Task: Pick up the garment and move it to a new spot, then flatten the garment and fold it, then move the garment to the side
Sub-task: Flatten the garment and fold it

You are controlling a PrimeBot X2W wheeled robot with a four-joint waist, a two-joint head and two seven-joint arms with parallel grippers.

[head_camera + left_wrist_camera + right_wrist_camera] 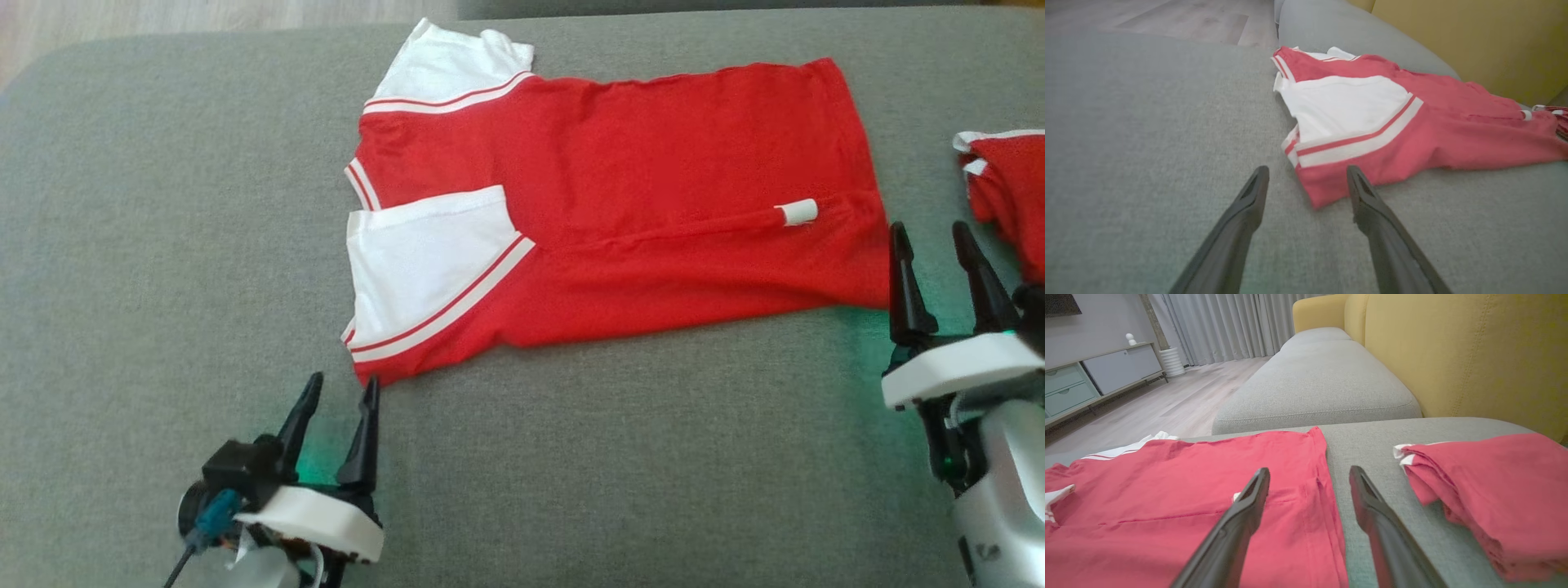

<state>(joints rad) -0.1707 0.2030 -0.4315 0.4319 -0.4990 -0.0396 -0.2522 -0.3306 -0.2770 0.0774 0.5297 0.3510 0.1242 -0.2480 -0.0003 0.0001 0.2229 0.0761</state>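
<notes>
Red-and-white T-shirt (620, 204) lies flat on the grey sofa cushion (163, 245), long axis running left to right. Left gripper (343, 380) stands open, empty, just short of the shoulder corner; right gripper (930, 229) stands open, empty, beside the hem corner

Grey sofa seat (1314, 375), yellow backrest (1453, 355); pale wood floor (1180, 400), grey curtains (1224, 326), low cabinet (1098, 375).
</notes>
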